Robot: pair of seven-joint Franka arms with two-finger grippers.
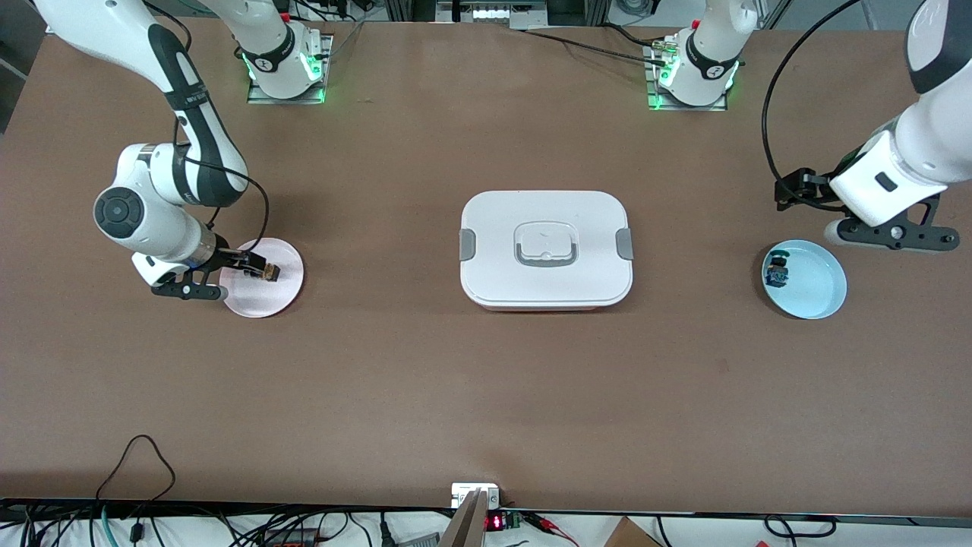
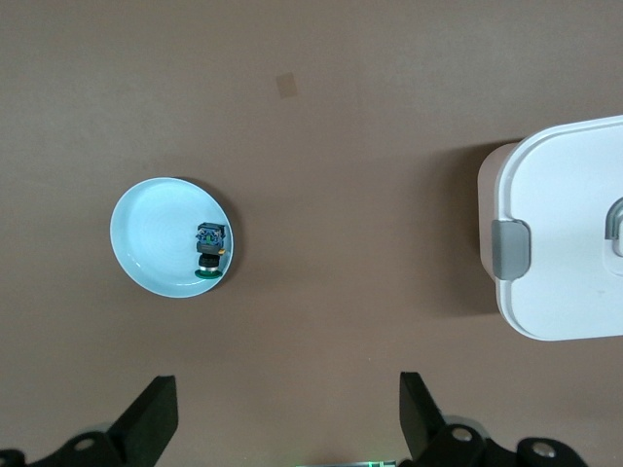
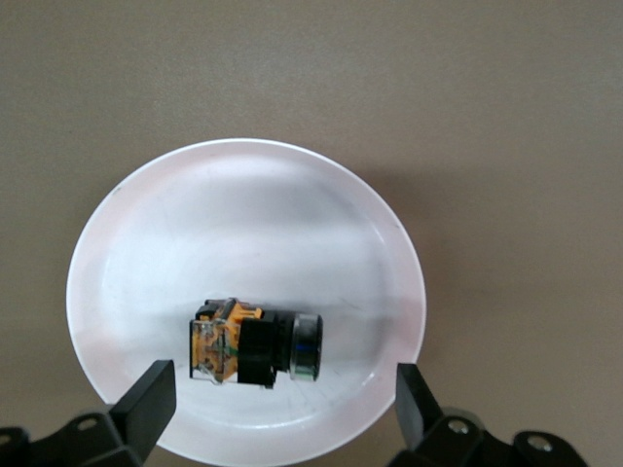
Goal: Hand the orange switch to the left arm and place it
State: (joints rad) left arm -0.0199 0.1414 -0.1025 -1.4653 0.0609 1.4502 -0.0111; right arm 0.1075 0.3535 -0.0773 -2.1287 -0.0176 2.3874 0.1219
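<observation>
The orange switch [image 3: 251, 342] lay on its side in the pink plate [image 1: 285, 292] at the right arm's end of the desk [image 1: 486, 395]. The right hand [image 3: 282, 404] hung over it, fingers apart. The left hand [image 2: 289, 418], fingers also spread, waited near the blue plate [image 2: 151, 229]. The box [image 1: 545, 247] sat between the plates.

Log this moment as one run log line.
right gripper: open over pink plate, orange switch lying in plate | left gripper: open, waiting near blue plate | white box: mid-table, lid on
</observation>
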